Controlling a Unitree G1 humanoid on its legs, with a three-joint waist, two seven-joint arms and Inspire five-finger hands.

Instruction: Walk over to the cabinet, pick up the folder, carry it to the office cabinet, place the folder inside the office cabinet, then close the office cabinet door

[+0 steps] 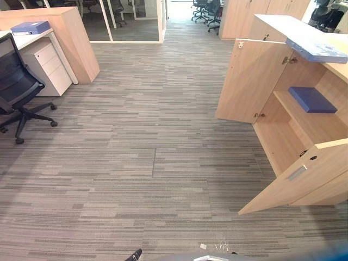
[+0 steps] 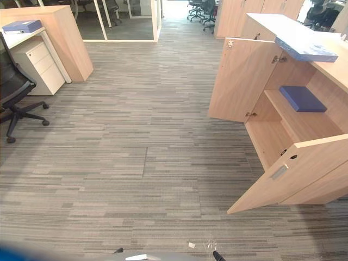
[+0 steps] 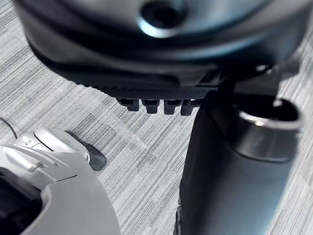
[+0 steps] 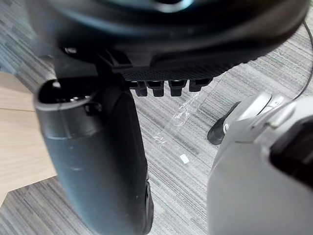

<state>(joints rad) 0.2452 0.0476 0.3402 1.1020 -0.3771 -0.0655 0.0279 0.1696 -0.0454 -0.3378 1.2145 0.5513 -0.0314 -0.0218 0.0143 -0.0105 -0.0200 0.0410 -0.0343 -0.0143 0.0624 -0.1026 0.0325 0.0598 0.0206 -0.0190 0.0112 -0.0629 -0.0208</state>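
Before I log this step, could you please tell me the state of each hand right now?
Left hand: open, fingers relaxed, holding nothing.
Right hand: open, fingers relaxed, holding nothing.

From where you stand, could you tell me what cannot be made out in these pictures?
Office cabinet, lower compartment: partly hidden behind the near door, both eye views.
Its right part: cut off by their right edge.
Office chair: cut by their left edge.
Desk folder: too small for detail.
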